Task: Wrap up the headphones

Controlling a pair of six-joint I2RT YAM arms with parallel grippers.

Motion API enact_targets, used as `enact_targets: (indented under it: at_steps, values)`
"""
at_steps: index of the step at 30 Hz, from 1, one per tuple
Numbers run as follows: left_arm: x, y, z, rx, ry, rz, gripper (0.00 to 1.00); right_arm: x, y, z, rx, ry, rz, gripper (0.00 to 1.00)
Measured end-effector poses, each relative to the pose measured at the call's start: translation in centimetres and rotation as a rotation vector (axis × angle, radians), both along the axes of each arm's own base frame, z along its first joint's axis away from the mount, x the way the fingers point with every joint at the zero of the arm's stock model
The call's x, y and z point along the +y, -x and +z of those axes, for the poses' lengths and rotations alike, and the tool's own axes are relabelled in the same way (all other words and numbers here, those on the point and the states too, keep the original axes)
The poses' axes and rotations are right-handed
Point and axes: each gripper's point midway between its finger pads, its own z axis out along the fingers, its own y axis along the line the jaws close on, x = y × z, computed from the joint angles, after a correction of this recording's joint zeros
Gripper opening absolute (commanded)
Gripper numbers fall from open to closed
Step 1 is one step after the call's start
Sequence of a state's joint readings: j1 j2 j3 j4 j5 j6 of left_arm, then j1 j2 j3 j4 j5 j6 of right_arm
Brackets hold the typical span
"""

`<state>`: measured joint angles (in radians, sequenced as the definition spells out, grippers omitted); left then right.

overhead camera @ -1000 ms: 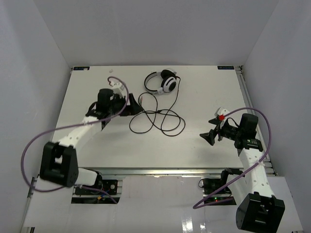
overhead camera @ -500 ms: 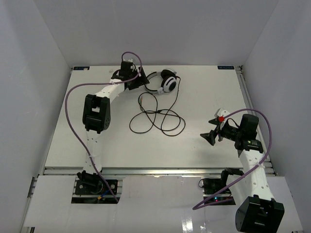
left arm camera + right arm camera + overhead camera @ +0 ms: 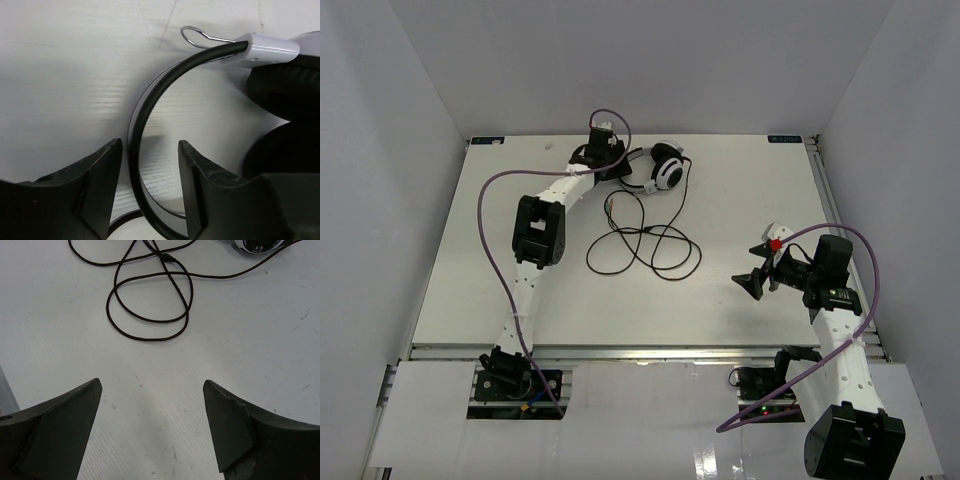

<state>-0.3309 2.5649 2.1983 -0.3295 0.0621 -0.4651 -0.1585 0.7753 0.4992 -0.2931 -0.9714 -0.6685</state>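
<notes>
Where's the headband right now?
Left wrist view: the headband sits inside the open left gripper. From above, it's near the table's far edge, left of the ear cups.

Top view looks down on the whole desk from high behind its near edge; left wrist is close over the headband; right wrist shares the cable with top

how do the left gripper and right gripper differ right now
The left gripper reaches to the far side, fingers straddling the headband of the headphones; the right gripper sits near, nothing between its fingers. The left gripper's fingers stand narrower than the right gripper's. Both are open, gripping nothing.
</notes>
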Motion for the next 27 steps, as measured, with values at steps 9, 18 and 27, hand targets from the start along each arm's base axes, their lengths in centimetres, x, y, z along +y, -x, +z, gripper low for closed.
enact_targets:
  at_steps: [9,18,27]
  values:
    - [0.0,0.5,-0.7,-0.053,-0.214,0.011,0.24,-0.1,-0.1,0.0,0.001,0.003,-0.006,0.89]
    - [0.8,0.4,-0.8,-0.056,-0.257,0.028,0.00,-0.4,-0.3,-0.3,-0.004,0.025,-0.021,0.90]
    - [4.0,3.5,3.6,-0.010,-0.265,0.043,0.00,0.1,0.8,-1.4,-0.039,0.051,0.053,0.93]
